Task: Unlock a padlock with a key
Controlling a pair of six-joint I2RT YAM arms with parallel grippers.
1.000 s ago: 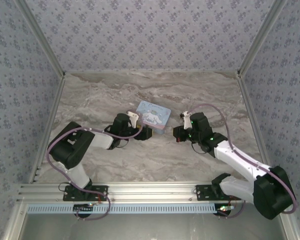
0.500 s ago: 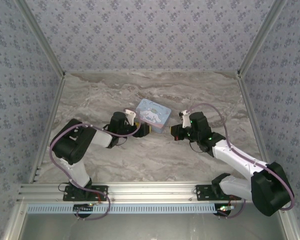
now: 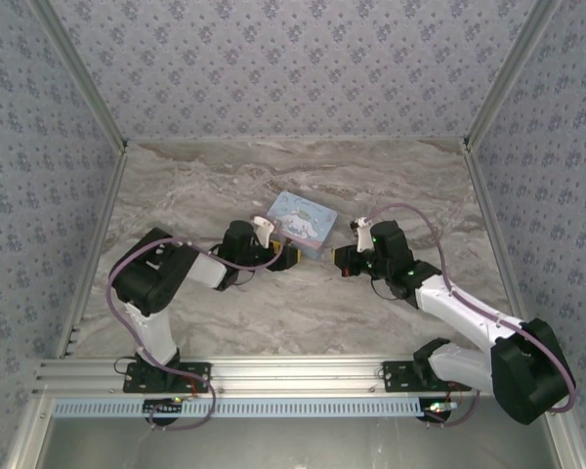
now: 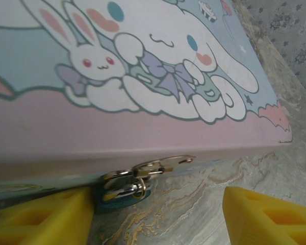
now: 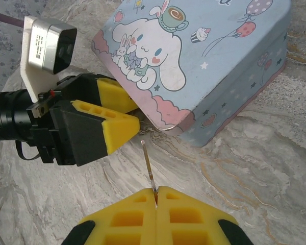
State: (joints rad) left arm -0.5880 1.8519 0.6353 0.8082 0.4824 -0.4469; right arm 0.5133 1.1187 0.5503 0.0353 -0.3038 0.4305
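The teal padlock (image 4: 118,198) hangs by its metal shackle (image 4: 121,186) from the hasp at the front edge of the cartoon tin box (image 4: 143,76). My left gripper (image 4: 158,219) is open. Its left yellow finger (image 4: 41,214) sits against the padlock, and its right finger (image 4: 270,219) is well off to the side. My right gripper (image 5: 155,196) is shut on the thin silvery key (image 5: 149,163). The key's tip points at the box's front edge, just short of the left gripper's fingers (image 5: 112,130). From above, left gripper (image 3: 288,256) and right gripper (image 3: 342,262) face each other below the box (image 3: 301,223).
The tin box (image 5: 204,66) rests flat on the marble table (image 3: 303,313), its lid facing the right wrist camera. Patterned walls close in the back and both sides. A metal rail (image 3: 293,376) runs along the near edge.
The left gripper has pushed in under the box's front edge, and the box now lies slightly farther right. The right gripper has edged slightly left, still holding the key.
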